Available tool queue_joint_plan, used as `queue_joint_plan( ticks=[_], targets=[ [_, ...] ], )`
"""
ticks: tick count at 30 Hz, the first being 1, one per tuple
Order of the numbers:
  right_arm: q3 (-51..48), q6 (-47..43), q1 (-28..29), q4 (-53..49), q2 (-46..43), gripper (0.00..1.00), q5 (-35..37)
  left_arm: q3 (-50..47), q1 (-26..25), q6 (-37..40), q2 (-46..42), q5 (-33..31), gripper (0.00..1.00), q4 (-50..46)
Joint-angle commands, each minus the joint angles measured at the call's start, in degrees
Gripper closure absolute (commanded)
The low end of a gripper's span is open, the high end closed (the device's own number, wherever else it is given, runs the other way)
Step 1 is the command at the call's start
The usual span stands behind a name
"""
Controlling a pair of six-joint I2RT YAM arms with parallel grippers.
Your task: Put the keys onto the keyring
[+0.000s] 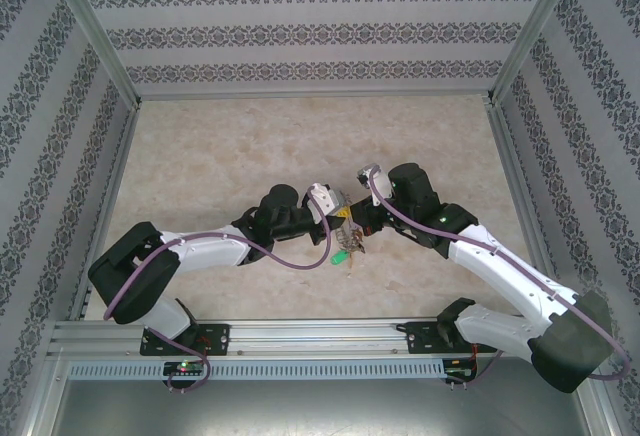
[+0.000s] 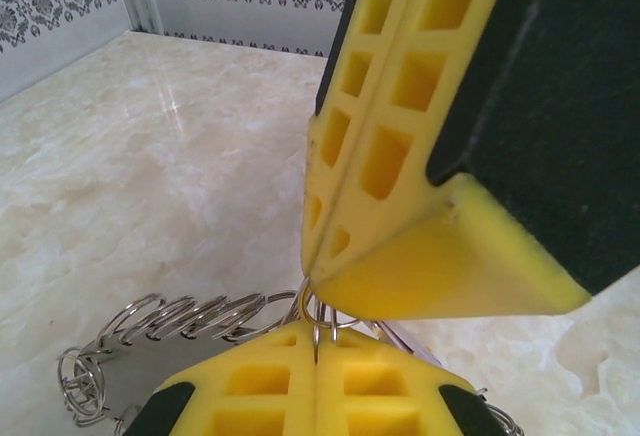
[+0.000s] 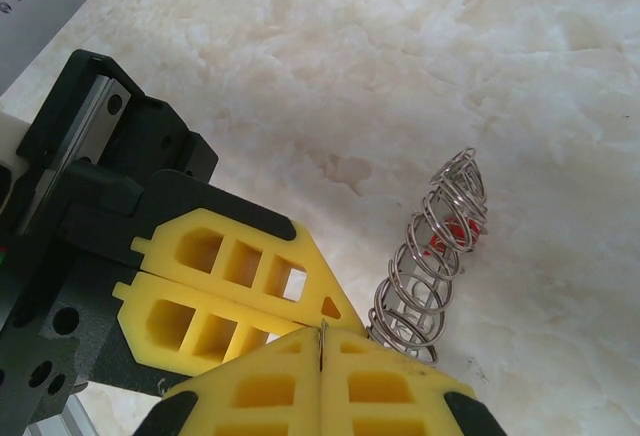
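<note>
We've got left gripper (image 2: pixel 316 344) and right gripper (image 3: pixel 322 344) tip to tip, each clamped on a keyring (image 2: pixel 185 318) loop

Open tabletop (image 1: pixel 250 146) surrounds the keyring (image 2: pixel 190 314); side walls (image 1: pixel 60 106) stand well apart.

Bright, even light, soft shadows, blurred foreground

Lab test enclosure, aluminium frame (image 1: pixel 300 334), patterned wall panels (image 1: pixel 320 26), marble-look tabletop (image 1: pixel 250 136)
</note>
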Motion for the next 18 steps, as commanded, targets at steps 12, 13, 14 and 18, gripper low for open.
queue_joint_plan(
  ticks=[12,13,14,18],
  targets=[
    [-3.49,6.34,-2.26,4.67,-1.52,1.0,1.63,-1.42,-0.91,-2.36,-0.79,-2.4,1.0,5.19],
    [-3.32,6.19,-2.27,4.91,-1.52,1.0,1.29,-1.56,-0.96,-2.58,-0.63,-2.28,1.0,5.72],
    [-3.01,5.97,-2.25,5.11,-1.49,1.0,0.57,-1.63,-0.96,-2.78,-0.36,-2.3,1.0,6.04],
    [-1.58,4.94,-2.22,5.75,-1.22,1.0,-2.96,-1.52,-1.0,-3.14,-0.16,-2.25,1.0,6.0]
  ],
)
